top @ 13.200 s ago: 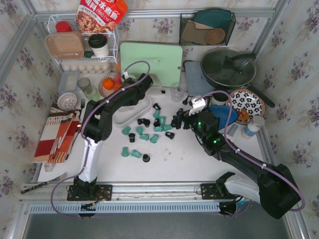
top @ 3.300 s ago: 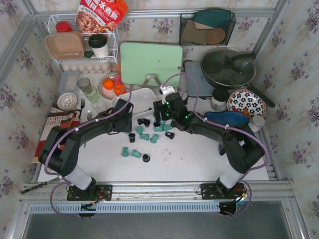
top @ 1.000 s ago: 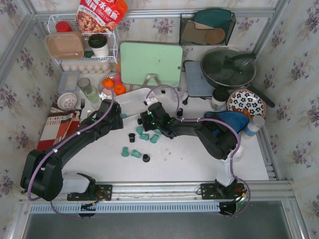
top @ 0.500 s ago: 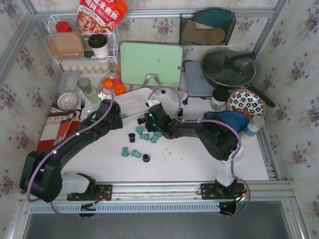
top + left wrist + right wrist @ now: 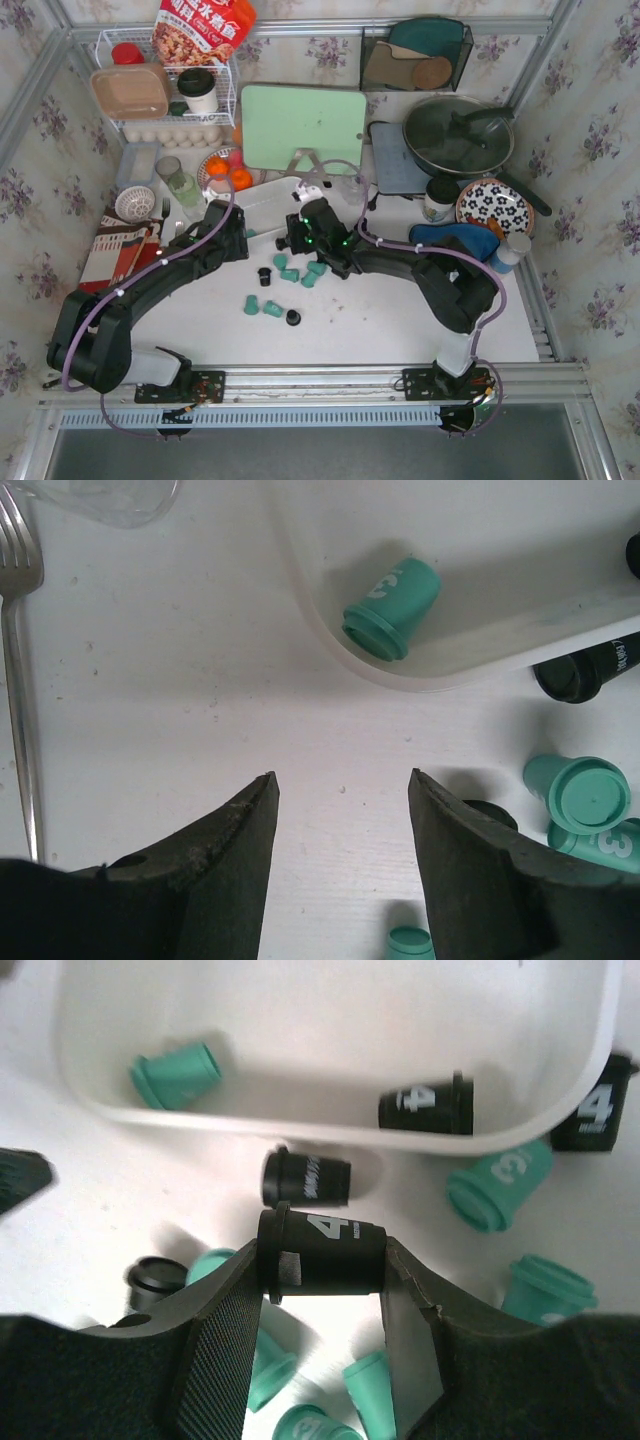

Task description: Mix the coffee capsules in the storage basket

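The storage basket (image 5: 265, 200) is a shallow white tub behind both grippers. In the right wrist view its rim (image 5: 330, 1140) shows, with one teal capsule (image 5: 175, 1073) and one black capsule (image 5: 425, 1105) inside. My right gripper (image 5: 322, 1255) is shut on a black capsule (image 5: 325, 1250) marked 4, held just in front of the basket; the gripper also shows in the top view (image 5: 296, 240). My left gripper (image 5: 341, 777) is open and empty over bare table beside the basket's near corner (image 5: 330, 655), also seen from above (image 5: 243, 240). Several teal and black capsules (image 5: 272, 310) lie loose on the table.
A fork (image 5: 20, 680) and a glass (image 5: 100, 495) lie left of the basket. A green cutting board (image 5: 303, 125), a plate of oranges (image 5: 225, 172), a wire rack (image 5: 165, 95), a pan (image 5: 458, 135) and a patterned plate (image 5: 495, 208) stand behind.
My right gripper, holding the black capsule, has moved to my left and down. My left arm has shifted and turned.
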`<state>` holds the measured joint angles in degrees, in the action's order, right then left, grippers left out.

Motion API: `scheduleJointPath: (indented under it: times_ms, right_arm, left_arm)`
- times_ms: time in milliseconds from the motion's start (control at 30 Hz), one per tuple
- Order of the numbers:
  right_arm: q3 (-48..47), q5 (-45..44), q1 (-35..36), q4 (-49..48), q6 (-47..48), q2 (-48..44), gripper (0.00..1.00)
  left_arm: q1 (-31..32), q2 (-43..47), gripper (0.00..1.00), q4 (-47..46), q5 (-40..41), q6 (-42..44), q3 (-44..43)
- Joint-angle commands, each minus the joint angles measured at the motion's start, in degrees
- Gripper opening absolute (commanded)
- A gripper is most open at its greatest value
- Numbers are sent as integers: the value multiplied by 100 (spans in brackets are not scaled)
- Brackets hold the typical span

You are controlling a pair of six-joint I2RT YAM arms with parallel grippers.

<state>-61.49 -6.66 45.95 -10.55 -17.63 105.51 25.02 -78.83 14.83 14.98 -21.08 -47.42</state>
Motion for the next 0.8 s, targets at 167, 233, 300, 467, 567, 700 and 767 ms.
scheduleJointPath:
  times_ms: [167, 233, 300, 467, 567, 700, 767]
  right_arm:
    - [-584, -453, 9, -35, 544, -418, 21]
    - [-879, -631, -7, -52, 790, -265, 22]
    - [-1267, -770, -53, -21, 990, 17, 25]
    - [-2282, -1092, -168, 199, 1235, 958, 40]
    - [-2612, -1039, -246, 469, 1177, 1358, 50]
    - [-2656, -868, -291, 496, 1093, 1531, 59]
    - [-2596, -820, -297, 417, 1073, 1542, 66]
  left_arm:
    - [-6, 18, 58, -145, -417, -34, -39]
    - [3, 33, 58, -164, -630, -68, -35]
    - [23, 27, 58, -191, -864, -72, -43]
    - [115, -35, 58, 135, -1266, -138, -218]
    - [222, -5, 57, 477, -1241, -241, -326]
    - [514, 202, 57, 596, -1203, -369, -73]
    - [715, 274, 57, 721, -1201, -453, -49]
